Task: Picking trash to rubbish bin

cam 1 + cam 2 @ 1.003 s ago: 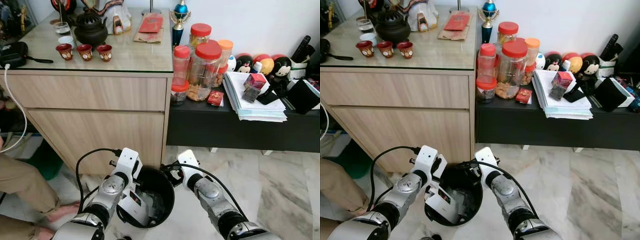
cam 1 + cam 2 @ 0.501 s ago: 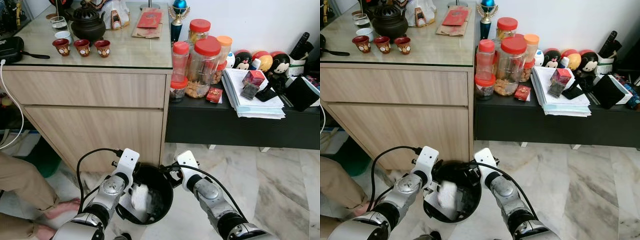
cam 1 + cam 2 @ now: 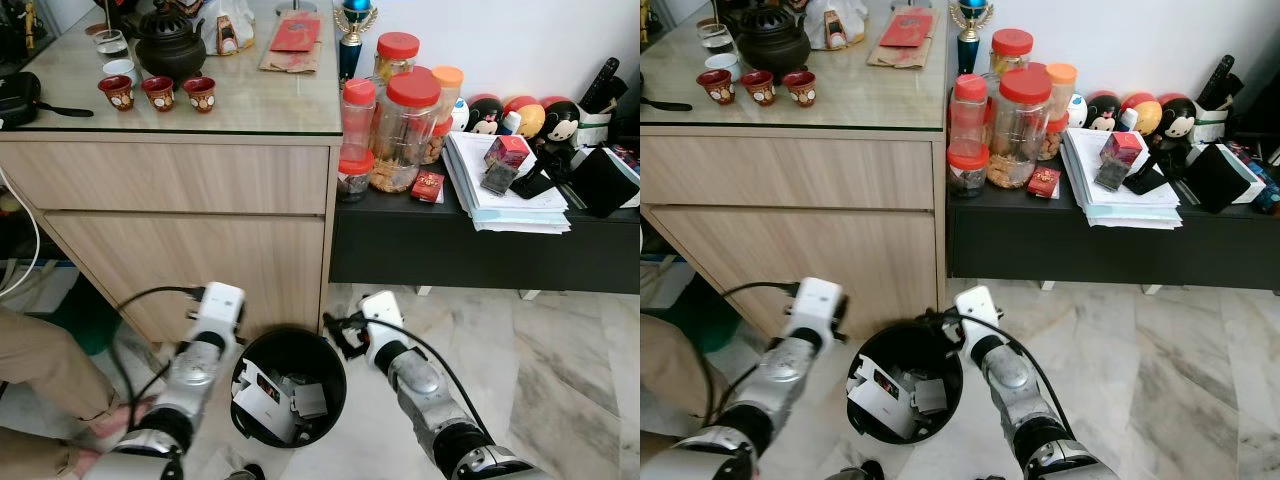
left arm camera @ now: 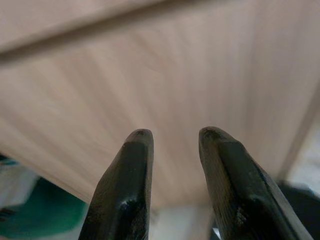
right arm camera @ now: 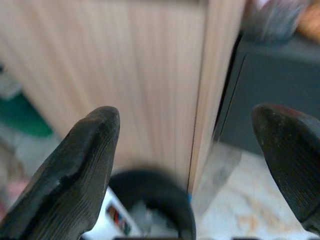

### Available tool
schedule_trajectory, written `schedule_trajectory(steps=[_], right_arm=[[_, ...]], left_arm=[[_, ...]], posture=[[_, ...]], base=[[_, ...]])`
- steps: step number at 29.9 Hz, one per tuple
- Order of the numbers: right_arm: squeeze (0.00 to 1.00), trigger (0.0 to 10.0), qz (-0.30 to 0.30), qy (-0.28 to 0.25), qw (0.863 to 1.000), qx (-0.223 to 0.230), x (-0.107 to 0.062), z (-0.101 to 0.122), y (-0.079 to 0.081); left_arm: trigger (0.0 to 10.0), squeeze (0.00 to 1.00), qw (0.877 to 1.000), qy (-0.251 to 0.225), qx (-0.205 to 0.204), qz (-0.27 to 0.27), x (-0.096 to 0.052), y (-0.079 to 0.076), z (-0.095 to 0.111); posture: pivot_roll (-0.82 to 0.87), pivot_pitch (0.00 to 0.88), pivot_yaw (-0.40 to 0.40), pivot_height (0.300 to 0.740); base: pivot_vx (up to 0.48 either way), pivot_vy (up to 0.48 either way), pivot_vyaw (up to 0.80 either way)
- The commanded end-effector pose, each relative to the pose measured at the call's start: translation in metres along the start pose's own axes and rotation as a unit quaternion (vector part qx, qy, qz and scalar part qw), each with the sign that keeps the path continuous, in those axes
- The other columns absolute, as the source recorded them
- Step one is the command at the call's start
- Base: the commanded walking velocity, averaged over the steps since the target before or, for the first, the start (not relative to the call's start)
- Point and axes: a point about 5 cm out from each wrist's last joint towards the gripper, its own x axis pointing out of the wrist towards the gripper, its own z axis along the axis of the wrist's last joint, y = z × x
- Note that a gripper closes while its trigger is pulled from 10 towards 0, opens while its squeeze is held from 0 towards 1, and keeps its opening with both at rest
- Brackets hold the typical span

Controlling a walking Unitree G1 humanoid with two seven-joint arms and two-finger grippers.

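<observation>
A black rubbish bin (image 3: 335, 375) stands on the marble floor in front of the wooden cabinet. Inside it lie a white printed carton (image 3: 262, 397) and crumpled paper scraps (image 3: 308, 398). My left gripper (image 4: 175, 134) is to the left of the bin, pointing at the cabinet front, its fingers slightly apart with nothing between them. My left arm (image 3: 205, 335) reaches up beside the bin's left rim. My right gripper (image 5: 192, 120) is wide open and empty at the bin's right rim, and its black fingers (image 3: 342, 335) show there.
The wooden cabinet (image 3: 190, 230) with a glass top carrying cups rises just behind the bin. A low black shelf (image 3: 480, 255) holds jars, papers and toys at the right. A person's leg (image 3: 40, 365) is at the far left. Bare marble floor (image 3: 570, 360) lies to the right.
A white crumpled piece held over the bin has dropped in among the trash. My left arm has swung out to the left of the bin. The right arm has hardly moved.
</observation>
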Motion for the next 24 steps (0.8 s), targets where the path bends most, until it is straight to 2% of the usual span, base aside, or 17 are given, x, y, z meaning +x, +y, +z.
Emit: schedule_trajectory(steps=[1,3,6,9,14,24], right_arm=[[0.00,10.0,-0.018,-0.042,0.999,0.012,0.006,0.017,-0.003],[0.00,10.0,-0.021,-0.048,0.999,0.015,0.007,0.020,-0.004],[0.00,10.0,-0.039,-0.073,0.996,0.021,0.011,0.031,-0.008],[0.00,10.0,-0.050,-0.088,0.994,0.034,0.012,0.038,-0.011],[0.00,10.0,-0.052,-0.089,0.994,0.037,0.013,0.038,-0.011],[0.00,10.0,-0.053,-0.103,0.992,0.047,0.014,0.043,-0.008]], left_arm=[[10.0,0.00,0.999,-0.029,-0.007,0.026,-0.003,0.006,0.006],[10.0,0.00,0.999,-0.036,-0.007,0.031,-0.004,0.008,0.007],[10.0,0.00,0.995,-0.072,-0.026,0.059,-0.007,0.011,0.018],[10.0,0.00,0.993,-0.082,-0.043,0.073,-0.007,0.007,0.025],[10.0,0.00,0.994,-0.082,-0.050,0.057,-0.003,-0.003,0.031],[10.0,0.00,0.994,-0.088,-0.050,0.044,0.000,-0.009,0.040]], posture=[[0.06,0.071,0.004,0.740],[0.06,0.065,0.007,0.740],[0.06,0.043,0.013,0.740],[0.06,0.032,0.016,0.740],[0.05,0.000,0.029,0.740],[0.05,0.000,0.048,0.740]], base=[[0.000,0.000,0.00],[0.000,0.000,0.00],[0.000,0.000,0.00],[0.000,0.000,0.00],[0.000,0.000,0.00],[0.000,0.000,0.00]])
